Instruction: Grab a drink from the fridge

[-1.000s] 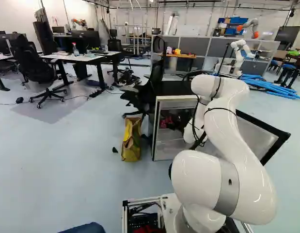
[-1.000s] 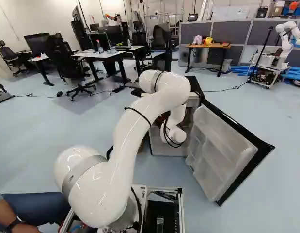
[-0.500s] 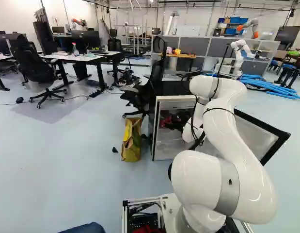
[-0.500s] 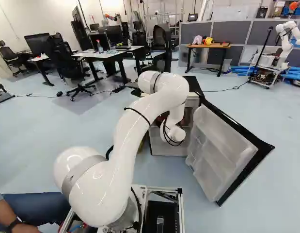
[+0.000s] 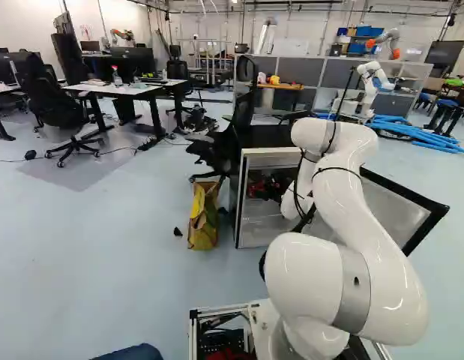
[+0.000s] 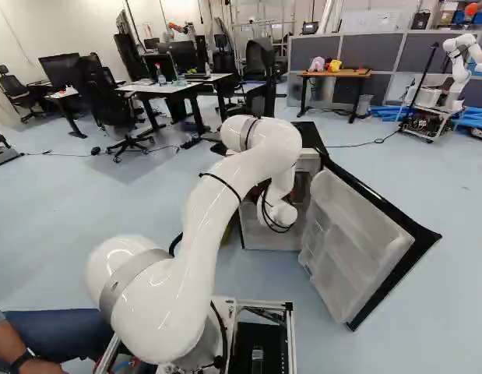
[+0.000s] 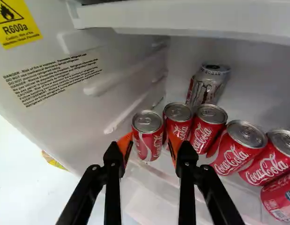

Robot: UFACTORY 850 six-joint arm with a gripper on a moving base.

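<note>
Inside the fridge, seen in the left base view, my gripper shows only as a dark, partly hidden shape. In the wrist view my gripper is open, its orange-tipped fingers on either side of the end red can, nearest the side wall. Gaps show between fingers and can. One finger overlaps the neighbouring red can. Another red can stands beyond it, then a larger red can and several more. A tall silvery can stands behind the row.
A white shelf edge runs above the cans. The fridge door stands wide open beside the arm. Left of the fridge is a yellow bag, with a dark chair behind. A person's arm is close beside the base. Another robot stands farther back.
My arm's upper part and wrist have shifted slightly left in both base views, toward the fridge's side wall. The base, the door and the bag have stayed put.
</note>
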